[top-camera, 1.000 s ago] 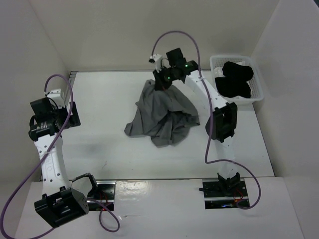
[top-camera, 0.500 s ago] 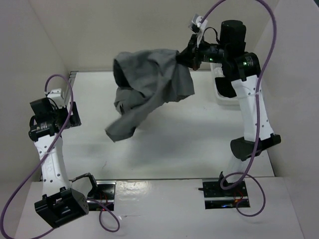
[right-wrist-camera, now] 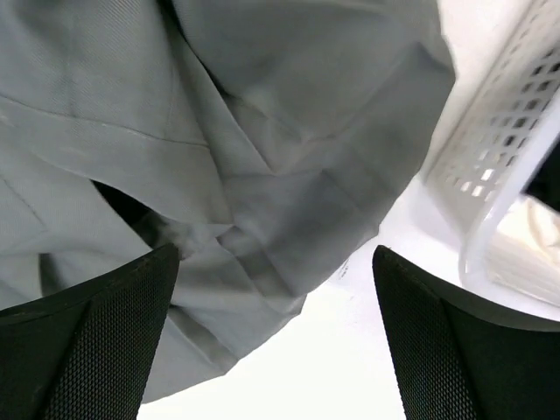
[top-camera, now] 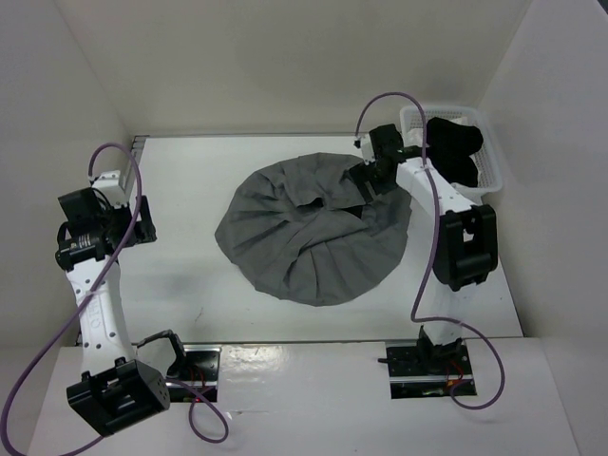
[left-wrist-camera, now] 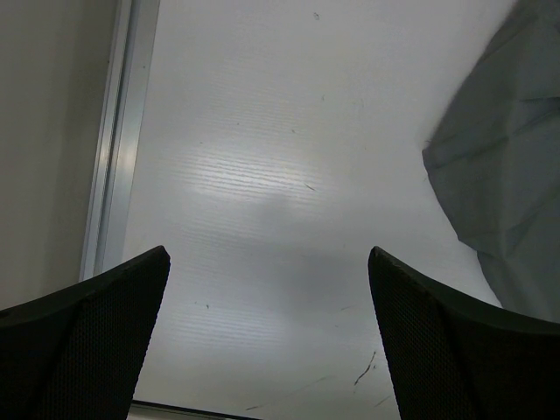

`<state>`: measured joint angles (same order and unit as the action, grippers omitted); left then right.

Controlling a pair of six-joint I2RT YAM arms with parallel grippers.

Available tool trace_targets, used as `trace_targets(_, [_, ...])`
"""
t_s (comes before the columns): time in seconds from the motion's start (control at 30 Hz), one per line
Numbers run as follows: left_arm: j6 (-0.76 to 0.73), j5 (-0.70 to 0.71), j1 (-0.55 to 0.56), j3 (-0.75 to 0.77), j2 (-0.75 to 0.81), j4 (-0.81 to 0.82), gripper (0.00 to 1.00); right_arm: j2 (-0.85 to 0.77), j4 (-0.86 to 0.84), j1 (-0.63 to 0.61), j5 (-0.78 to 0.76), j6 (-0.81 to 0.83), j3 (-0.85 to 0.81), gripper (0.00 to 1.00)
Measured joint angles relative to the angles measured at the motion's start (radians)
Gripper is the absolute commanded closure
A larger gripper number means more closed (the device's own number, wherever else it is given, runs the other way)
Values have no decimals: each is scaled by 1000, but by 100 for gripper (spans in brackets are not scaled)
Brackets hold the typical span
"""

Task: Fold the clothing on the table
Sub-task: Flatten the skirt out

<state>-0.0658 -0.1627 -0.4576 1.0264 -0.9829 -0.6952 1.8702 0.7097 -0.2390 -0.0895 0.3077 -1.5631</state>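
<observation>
**Grey skirt lying open, claws getting set to fold**

Grey cloth is spreading out like a round fan: the skirt (top-camera: 313,233) is lying in the middle of the white table (top-camera: 180,285), a bit to the right. Its far right side is looking bumpy, with cloth bunching up there.

The right claw (right-wrist-camera: 276,254) is hanging just over that bumpy part, beside the basket (top-camera: 484,185) with the black clothes (top-camera: 451,152) in it. Its fingers are standing apart and holding nothing. The left claw (left-wrist-camera: 269,258) is hanging well off to the left, fingers apart too, with only the skirt's edge showing in its view.

I am thinking the bumps are needing smoothing first. Then each claw should be pinching the edge on one side, lifting it only a little, and laying it over so the edges are meeting. Grabbing too much cloth is risking a crooked fold.
</observation>
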Motion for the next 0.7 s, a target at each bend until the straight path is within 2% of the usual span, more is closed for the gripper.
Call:
trace_targets(0.13, [-9, -2, 0, 0, 5, 0, 0, -48, -31, -63, -57, 15, 4, 4])
trace_targets(0.33, [-12, -6, 0, -6, 13, 0, 0, -198, -164, -273, -66, 93, 80, 2])
trace_targets(0.5, [-12, -8, 0, -6, 18, 0, 0, -183, -278, -371, -188, 203, 245, 2])
trace_targets(0.7, [-13, -7, -3, -8, 25, 0, 0, -128, -366, -394, -294, 330, 330, 2])
